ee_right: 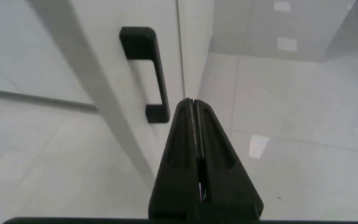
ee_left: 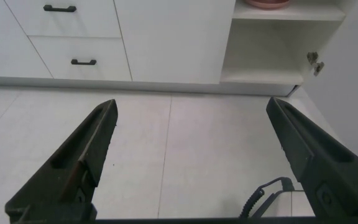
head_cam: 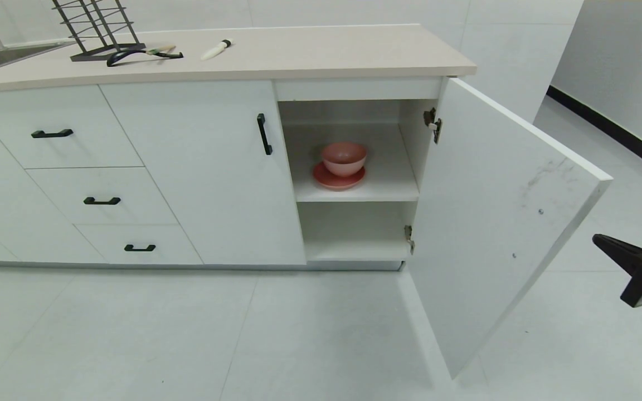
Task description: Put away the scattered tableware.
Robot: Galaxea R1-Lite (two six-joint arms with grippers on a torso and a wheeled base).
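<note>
Right wrist view: my right gripper [ee_right: 192, 104], pressed together, hangs beside the door handle [ee_right: 158, 78]; bowl [head_cam: 344, 157] stowed, so next I'd push the door [head_cam: 499, 223] shut.

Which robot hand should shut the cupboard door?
Probably the right hand: it is beside the open door, close to its black handle. The left hand hangs open over the floor, farther from the door.
</note>
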